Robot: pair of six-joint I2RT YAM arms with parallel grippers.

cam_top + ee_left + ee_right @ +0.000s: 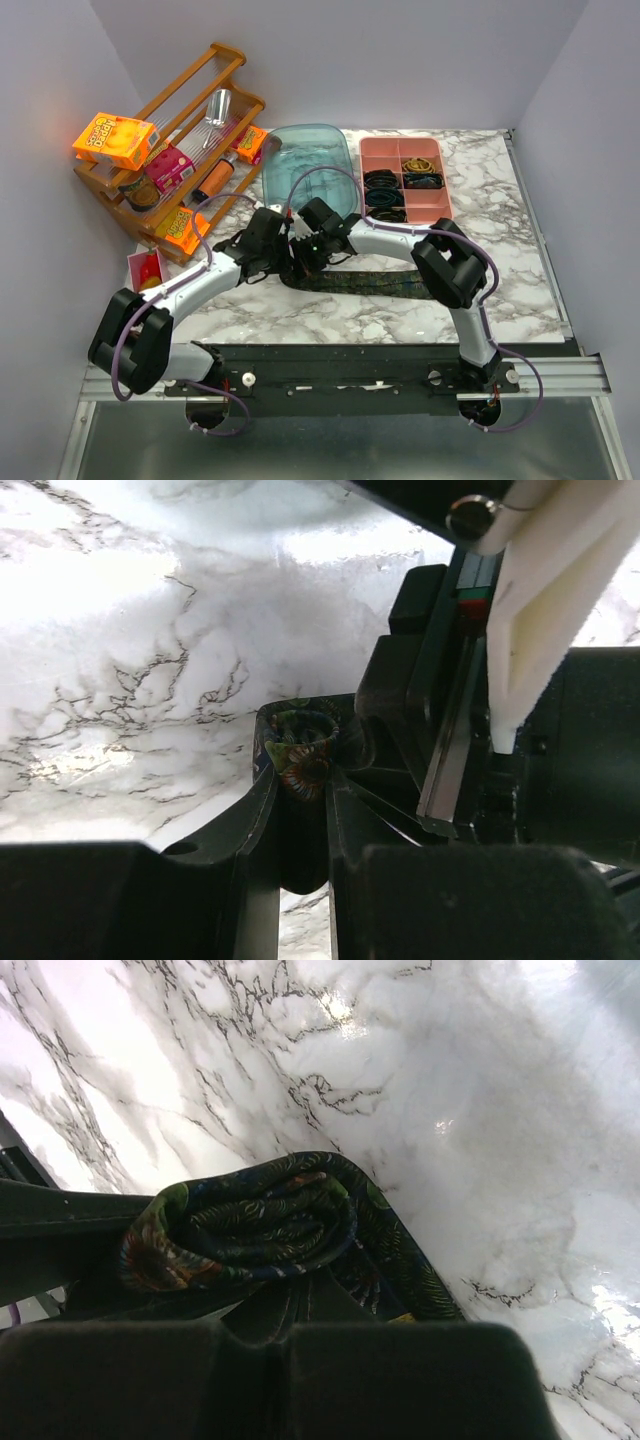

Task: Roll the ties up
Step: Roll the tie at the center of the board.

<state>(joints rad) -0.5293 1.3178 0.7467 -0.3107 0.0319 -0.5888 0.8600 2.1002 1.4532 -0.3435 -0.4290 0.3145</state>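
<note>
Marble bench (500,290) is carrying a half-rolled tie (260,1220): left tool (303,745) is pinching its coil, right tool (270,1335) is sitting closed beside it. Any slip and it's probably uncoiling.

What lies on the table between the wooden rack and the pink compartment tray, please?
A translucent teal tub sits between rack and tray; the top view shows it.

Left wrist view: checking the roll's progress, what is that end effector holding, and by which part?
The left end effector pinches the dark patterned fabric necktie by its rolled-up end.
</note>
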